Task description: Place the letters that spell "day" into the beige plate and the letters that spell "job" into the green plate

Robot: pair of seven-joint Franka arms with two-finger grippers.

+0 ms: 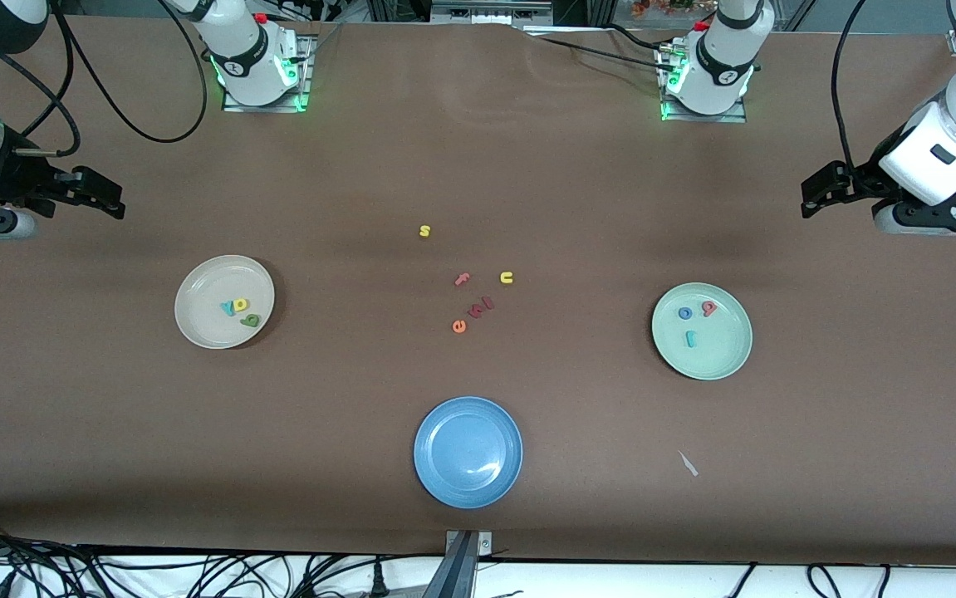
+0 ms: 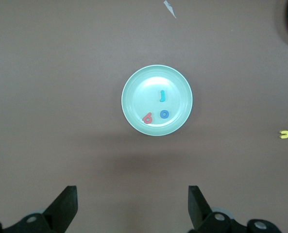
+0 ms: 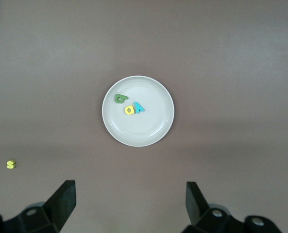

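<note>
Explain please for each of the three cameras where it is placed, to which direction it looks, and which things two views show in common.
Front view: high across the table, facing both arm bases; shows the left gripper and right gripper, both open and waiting at the table's ends.
Left wrist view: on the left arm's wrist, looking down on the green plate; its own open fingertips show.
Right wrist view: on the right wrist, looking down on the beige plate; its own open fingertips show.
Shared: the front and left wrist views both show the blue plate.
</note>
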